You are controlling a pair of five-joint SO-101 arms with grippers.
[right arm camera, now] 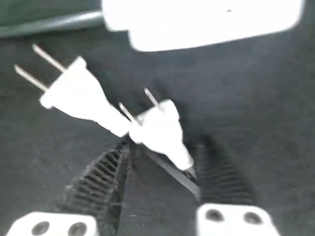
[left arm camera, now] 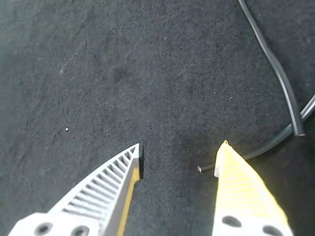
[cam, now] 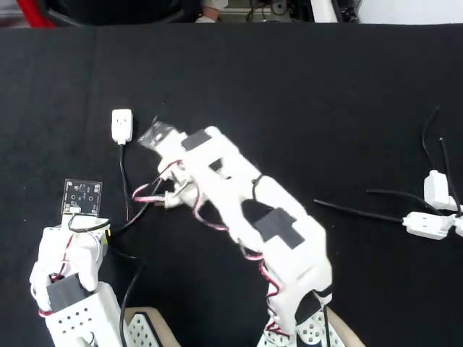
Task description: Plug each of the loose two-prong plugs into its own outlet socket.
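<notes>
Two white two-prong plugs lie on the black cloth in the right wrist view. One plug [right arm camera: 78,96] rests just beyond the fingers. The other plug [right arm camera: 165,130] sits between the tips of my right gripper [right arm camera: 162,147], whose fingers stand open on either side of it. A white outlet socket [right arm camera: 202,19] lies close beyond the plugs, not the socket [cam: 121,125] at the table's left in the high view, beside the right gripper [cam: 155,134]. My left gripper [left arm camera: 181,146] is open over cloth, with a black cord's bare end showing between its fingers.
A black cord [left arm camera: 280,83] curves past the left gripper's side. The left arm [cam: 72,267] stands at the front left. More white plug and socket pieces [cam: 428,224] with black cords lie at the far right edge.
</notes>
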